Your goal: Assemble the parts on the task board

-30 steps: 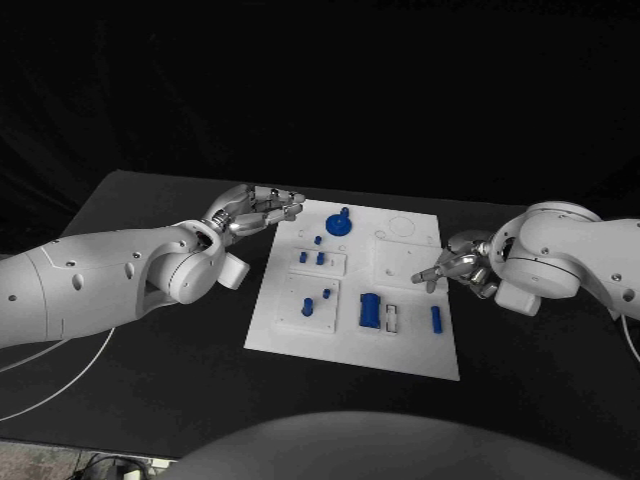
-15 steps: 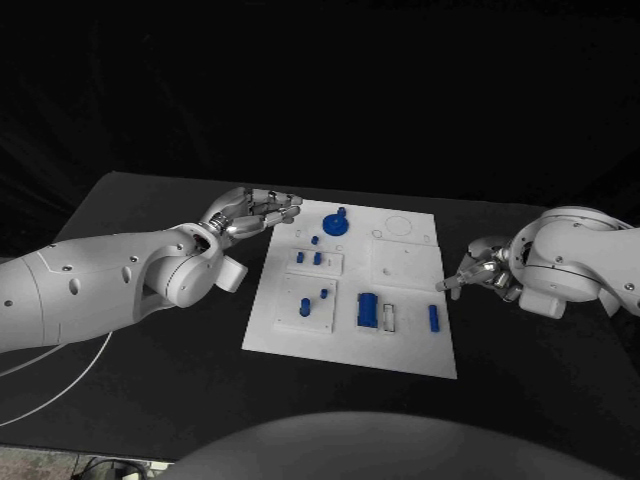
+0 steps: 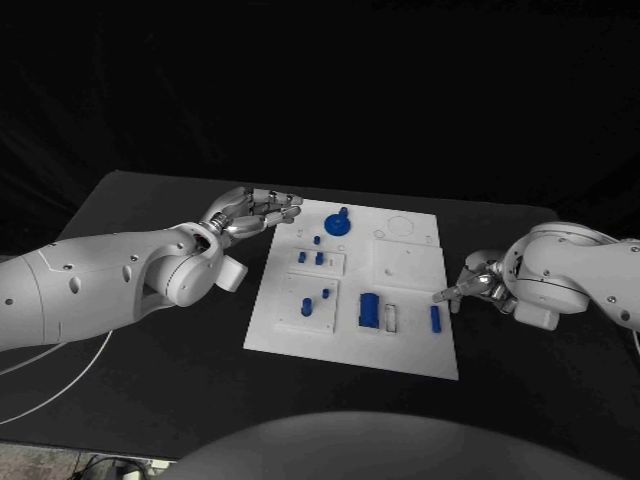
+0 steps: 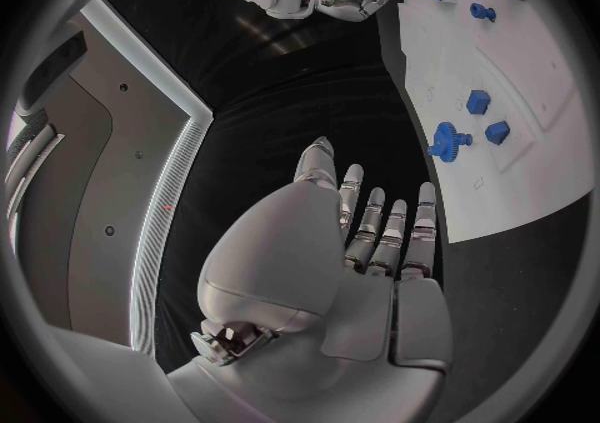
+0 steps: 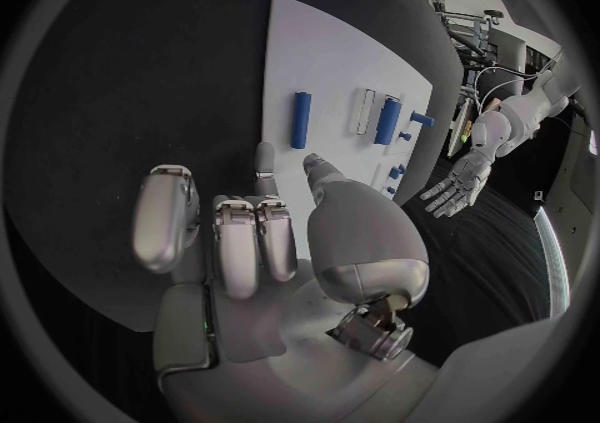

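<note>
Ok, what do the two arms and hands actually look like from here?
Both arms are glossy white with rounded, bulbous shells and small dark screw dots. The left arm is thick and trails a thin white cable near the table edge. The right arm has a boxy white block at the wrist. The left hand and right hand are silver metal, with jointed fingers and smooth pale pads.

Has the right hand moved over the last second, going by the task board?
Yes. The right hand has moved toward the near end of the task board, along its right edge, and now sits beside the small blue bar.
</note>
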Robot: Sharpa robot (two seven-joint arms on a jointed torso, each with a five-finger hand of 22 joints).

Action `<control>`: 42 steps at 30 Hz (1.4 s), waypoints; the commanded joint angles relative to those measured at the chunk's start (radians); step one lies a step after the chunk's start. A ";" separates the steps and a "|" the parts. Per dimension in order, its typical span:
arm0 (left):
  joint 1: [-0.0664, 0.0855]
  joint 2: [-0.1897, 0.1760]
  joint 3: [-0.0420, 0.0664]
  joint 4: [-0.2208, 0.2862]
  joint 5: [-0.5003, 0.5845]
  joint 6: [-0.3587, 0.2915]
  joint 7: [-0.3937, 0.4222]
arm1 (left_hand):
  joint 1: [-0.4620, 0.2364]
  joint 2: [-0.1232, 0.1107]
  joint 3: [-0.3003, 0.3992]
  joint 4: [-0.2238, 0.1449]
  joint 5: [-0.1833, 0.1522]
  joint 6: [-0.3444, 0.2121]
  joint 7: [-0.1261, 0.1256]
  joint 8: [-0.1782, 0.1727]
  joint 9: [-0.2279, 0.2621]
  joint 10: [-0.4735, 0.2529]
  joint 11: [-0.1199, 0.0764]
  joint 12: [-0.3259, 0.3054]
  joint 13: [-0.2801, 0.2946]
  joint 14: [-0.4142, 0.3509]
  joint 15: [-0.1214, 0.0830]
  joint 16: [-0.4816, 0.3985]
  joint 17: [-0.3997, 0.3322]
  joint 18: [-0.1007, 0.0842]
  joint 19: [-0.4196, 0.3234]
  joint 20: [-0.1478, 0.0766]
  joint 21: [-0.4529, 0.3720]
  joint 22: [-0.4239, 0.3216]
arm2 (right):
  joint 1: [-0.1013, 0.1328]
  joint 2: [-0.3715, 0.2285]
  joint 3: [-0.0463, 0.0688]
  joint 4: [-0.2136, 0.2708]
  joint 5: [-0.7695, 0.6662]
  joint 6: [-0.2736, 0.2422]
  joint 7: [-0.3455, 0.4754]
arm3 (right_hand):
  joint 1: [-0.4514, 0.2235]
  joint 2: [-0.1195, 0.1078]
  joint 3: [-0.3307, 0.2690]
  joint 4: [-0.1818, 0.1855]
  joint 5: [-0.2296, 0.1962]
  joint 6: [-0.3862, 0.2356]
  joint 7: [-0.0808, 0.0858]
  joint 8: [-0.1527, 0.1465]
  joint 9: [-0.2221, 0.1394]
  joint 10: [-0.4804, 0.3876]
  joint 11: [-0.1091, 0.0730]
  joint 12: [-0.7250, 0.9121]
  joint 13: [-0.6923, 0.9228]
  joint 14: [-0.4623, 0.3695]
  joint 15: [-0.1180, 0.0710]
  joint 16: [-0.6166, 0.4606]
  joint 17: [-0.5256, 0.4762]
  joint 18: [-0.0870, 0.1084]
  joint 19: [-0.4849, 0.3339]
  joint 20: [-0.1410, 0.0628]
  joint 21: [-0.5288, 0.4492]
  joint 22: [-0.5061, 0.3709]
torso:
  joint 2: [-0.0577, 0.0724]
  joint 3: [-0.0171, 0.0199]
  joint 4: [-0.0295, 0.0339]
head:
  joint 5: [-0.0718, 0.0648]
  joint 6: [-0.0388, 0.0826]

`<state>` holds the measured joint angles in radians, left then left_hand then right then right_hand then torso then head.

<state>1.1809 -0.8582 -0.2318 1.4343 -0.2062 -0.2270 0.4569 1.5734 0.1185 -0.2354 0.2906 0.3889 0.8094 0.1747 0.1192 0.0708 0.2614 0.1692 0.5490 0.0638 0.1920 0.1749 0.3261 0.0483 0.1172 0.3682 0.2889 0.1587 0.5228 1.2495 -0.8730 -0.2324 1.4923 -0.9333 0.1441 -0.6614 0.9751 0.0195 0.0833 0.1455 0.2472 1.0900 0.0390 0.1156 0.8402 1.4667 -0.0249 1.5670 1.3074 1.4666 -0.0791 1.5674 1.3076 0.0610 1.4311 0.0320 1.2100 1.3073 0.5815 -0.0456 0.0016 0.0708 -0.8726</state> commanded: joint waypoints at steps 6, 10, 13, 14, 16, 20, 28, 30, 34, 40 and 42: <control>0.000 0.005 0.001 0.001 -0.004 0.018 0.005 | 0.007 0.000 -0.006 -0.002 0.004 0.000 0.004 0.005 0.002 0.006 -0.001 0.004 0.000 0.005 -0.001 0.007 0.001 -0.015 0.007 0.001 0.004 -0.001 | -0.006 0.018 0.000 -0.005 -0.004 0.001 -0.005 | -0.012 0.001 -0.003 0.011 -0.013 0.004 0.003 -0.001 -0.003 0.104 -0.008 0.004 0.263 0.104 -0.006 0.003 0.263 0.016 -0.002 -0.004 -0.012 0.161 | 0.000 -0.0001 -0.0004 | -0.003 0.000; 0.000 0.006 0.001 0.000 -0.005 0.019 0.004 | 0.007 0.000 -0.006 -0.002 0.004 0.000 0.004 0.005 0.002 0.006 -0.001 0.004 0.000 0.005 -0.001 0.007 0.001 -0.015 0.007 0.001 0.004 -0.001 | -0.007 0.031 0.000 -0.015 0.007 -0.006 -0.005 | -0.009 0.002 -0.002 0.010 -0.012 0.000 0.003 -0.004 -0.004 0.104 -0.007 0.004 0.263 0.104 -0.006 0.003 0.263 0.016 -0.003 -0.004 -0.015 0.160 | 0.000 -0.0001 0.0001 | -0.004 0.000; 0.000 0.006 0.001 0.000 -0.005 0.020 0.003 | 0.007 0.000 -0.006 -0.002 0.004 0.000 0.004 0.005 0.002 0.006 -0.001 0.004 0.000 0.005 -0.001 0.007 0.001 -0.015 0.007 0.001 0.004 -0.001 | -0.009 0.042 0.000 -0.024 0.015 -0.009 -0.005 | -0.005 0.005 -0.001 0.007 -0.008 -0.001 0.003 -0.005 -0.005 0.104 -0.007 0.004 0.263 0.104 -0.006 0.003 0.263 0.017 -0.004 -0.004 -0.019 0.160 | 0.000 0.0000 0.0001 | -0.002 0.000; 0.000 0.006 0.001 0.001 -0.005 0.020 0.003 | 0.007 0.000 -0.006 -0.002 0.004 0.000 0.004 0.005 0.002 0.006 -0.001 0.004 0.000 0.005 -0.001 0.007 0.001 -0.015 0.007 0.001 0.004 -0.001 | -0.010 0.046 0.000 -0.028 0.017 -0.009 -0.005 | -0.004 0.005 0.000 0.006 -0.007 -0.001 0.003 -0.005 -0.005 0.104 -0.007 0.004 0.263 0.104 -0.006 0.003 0.263 0.017 -0.004 -0.004 -0.019 0.159 | 0.000 0.0000 0.0003 | -0.002 0.000; 0.000 0.006 0.001 0.001 -0.006 0.021 0.003 | 0.007 0.000 -0.006 -0.002 0.004 0.000 0.004 0.005 0.002 0.006 -0.001 0.004 0.000 0.005 -0.001 0.007 0.001 -0.015 0.007 0.001 0.004 -0.001 | -0.011 0.050 0.000 -0.032 0.019 -0.010 -0.005 | -0.001 0.006 0.001 0.004 -0.004 -0.001 0.003 -0.006 -0.006 0.104 -0.007 0.004 0.263 0.104 -0.005 0.003 0.263 0.017 -0.005 -0.004 -0.021 0.159 | 0.000 0.0000 0.0005 | -0.002 0.000; 0.000 0.006 0.001 0.001 -0.006 0.022 0.002 | 0.007 0.000 -0.006 -0.002 0.004 0.000 0.004 0.005 0.002 0.006 -0.001 0.004 0.000 0.005 -0.001 0.007 0.001 -0.015 0.007 0.001 0.004 -0.001 | -0.016 0.061 0.000 -0.042 0.023 -0.009 -0.005 | 0.016 0.007 0.005 -0.009 0.012 -0.001 0.003 -0.007 -0.007 0.104 -0.007 0.004 0.263 0.104 -0.006 0.003 0.263 0.018 -0.006 -0.004 -0.025 0.158 | 0.000 -0.0003 0.0002 | -0.002 0.000; -0.001 0.006 0.001 -0.001 -0.007 0.024 0.002 | 0.008 0.000 -0.006 -0.002 0.004 0.000 0.005 0.005 0.002 0.007 0.000 0.005 0.000 0.007 0.000 0.008 0.002 -0.015 0.008 0.001 0.005 -0.001 | -0.023 0.069 0.000 -0.050 0.021 0.005 -0.007 | 0.054 0.004 0.023 -0.043 0.031 -0.004 0.001 -0.012 -0.012 0.104 -0.008 0.004 0.263 0.104 -0.006 0.003 0.263 0.019 -0.007 -0.005 -0.033 0.157 | 0.000 -0.0002 -0.0002 | -0.001 0.000; -0.003 0.006 0.001 -0.002 -0.007 0.025 0.002 | 0.008 0.000 -0.006 -0.002 0.004 0.000 0.005 0.005 0.002 0.007 0.000 0.005 0.000 0.007 0.000 0.008 0.002 -0.015 0.008 0.001 0.005 -0.001 | -0.024 0.071 0.000 -0.051 0.020 0.009 -0.007 | 0.058 0.001 0.025 -0.047 0.031 -0.004 0.001 -0.013 -0.013 0.104 -0.008 0.004 0.263 0.104 -0.007 0.003 0.263 0.019 -0.007 -0.005 -0.033 0.157 | 0.000 -0.0001 -0.0003 | -0.001 0.000; -0.004 0.006 0.001 -0.002 -0.007 0.025 0.002 | 0.008 0.000 -0.006 -0.002 0.004 0.001 0.005 0.005 0.002 0.007 0.000 0.005 0.000 0.007 0.000 0.008 0.002 -0.014 0.008 0.001 0.005 -0.001 | -0.025 0.074 0.000 -0.052 0.017 0.017 -0.008 | 0.067 -0.005 0.028 -0.058 0.029 -0.004 0.001 -0.014 -0.014 0.104 -0.008 0.004 0.263 0.104 -0.007 0.003 0.263 0.019 -0.008 -0.005 -0.036 0.156 | -0.001 0.0000 0.0002 | 0.000 0.000; -0.005 0.006 0.001 -0.002 -0.008 0.026 0.002 | 0.008 0.000 -0.006 -0.002 0.004 0.001 0.005 0.005 0.002 0.007 0.000 0.005 0.000 0.007 0.000 0.008 0.002 -0.014 0.008 0.001 0.005 -0.001 | -0.026 0.077 0.000 -0.055 0.015 0.029 -0.008 | 0.087 -0.015 0.038 -0.081 0.033 -0.006 0.001 -0.017 -0.017 0.104 -0.009 0.004 0.263 0.104 -0.007 0.003 0.263 0.020 -0.008 -0.005 -0.041 0.155 | -0.001 -0.0004 0.0000 | 0.001 0.000; -0.005 0.006 0.001 -0.002 -0.008 0.026 0.001 | 0.008 0.000 -0.006 -0.002 0.004 0.001 0.005 0.005 0.002 0.007 0.000 0.005 0.000 0.007 0.000 0.008 0.002 -0.014 0.008 0.001 0.005 -0.001 | -0.026 0.078 0.000 -0.056 0.014 0.032 -0.009 | 0.088 -0.020 0.038 -0.086 0.014 -0.006 0.003 -0.018 -0.018 0.104 -0.007 0.004 0.263 0.104 -0.006 0.003 0.263 0.020 -0.008 -0.005 -0.042 0.155 | -0.001 -0.0003 0.0000 | 0.001 0.000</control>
<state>1.1764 -0.8542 -0.2318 1.4306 -0.2094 -0.2196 0.4525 1.5734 0.1185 -0.2354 0.2906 0.3889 0.8093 0.1747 0.1192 0.0708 0.2613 0.1692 0.5490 0.0638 0.1920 0.1749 0.3310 0.0489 0.1172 0.3682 0.2890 0.1587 0.5230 1.2285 -0.7977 -0.2295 1.4366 -0.9128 0.1432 -0.6646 1.0544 0.0036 0.1219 0.0647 0.2656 1.0906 0.0425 0.1020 0.8236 1.4668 -0.0249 1.5670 1.3081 1.4665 -0.0790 1.5674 1.3073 0.0609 1.4272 0.0284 1.1714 1.3077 0.5808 -0.0458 0.0016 0.0709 -0.8726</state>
